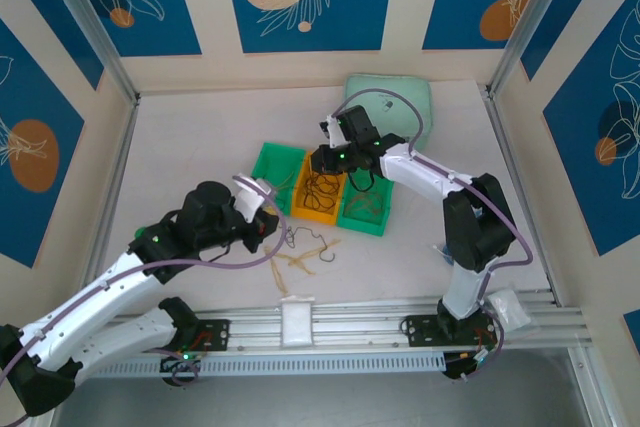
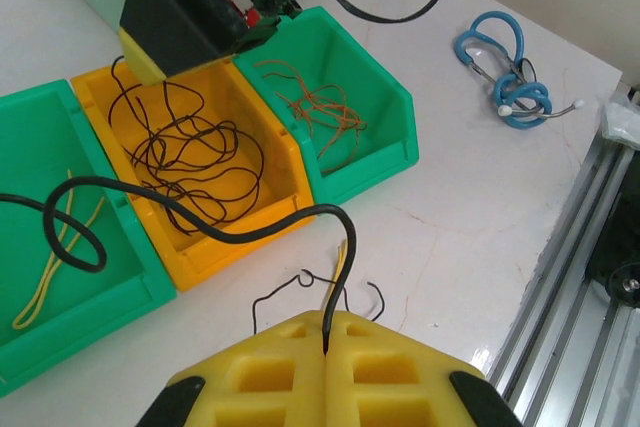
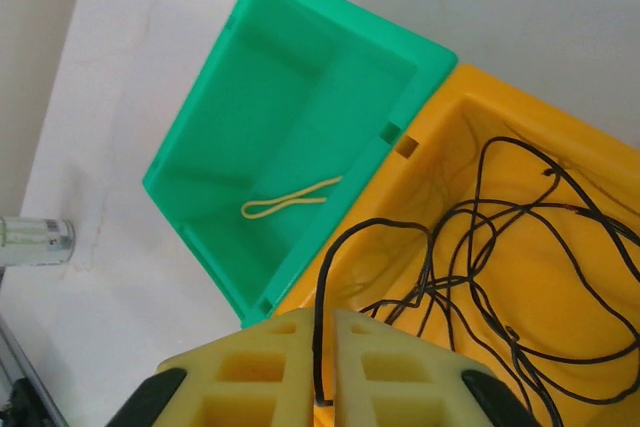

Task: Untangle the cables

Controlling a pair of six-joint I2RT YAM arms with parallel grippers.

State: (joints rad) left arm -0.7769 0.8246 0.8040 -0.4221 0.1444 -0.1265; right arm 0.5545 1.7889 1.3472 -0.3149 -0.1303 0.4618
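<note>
Left gripper [image 2: 326,339]: jaws pressed together on a thin strand [image 2: 336,287] that rises from their seam.
Loose cables [image 1: 298,262]: on the table [image 1: 200,147] just beyond those jaws, black and yellow lying together.
Left risk: a lift could drag snagged neighbours along.
Right gripper [image 3: 326,372]: jaws a crack apart, with a black cable [image 3: 322,307] in the slot. I cannot tell whether it is gripped. The yellow bin [image 3: 445,132] sits just beyond.
Right risk: the cable may cling to the jaws and ride back out.

No legible text, label or number anywhere
</note>
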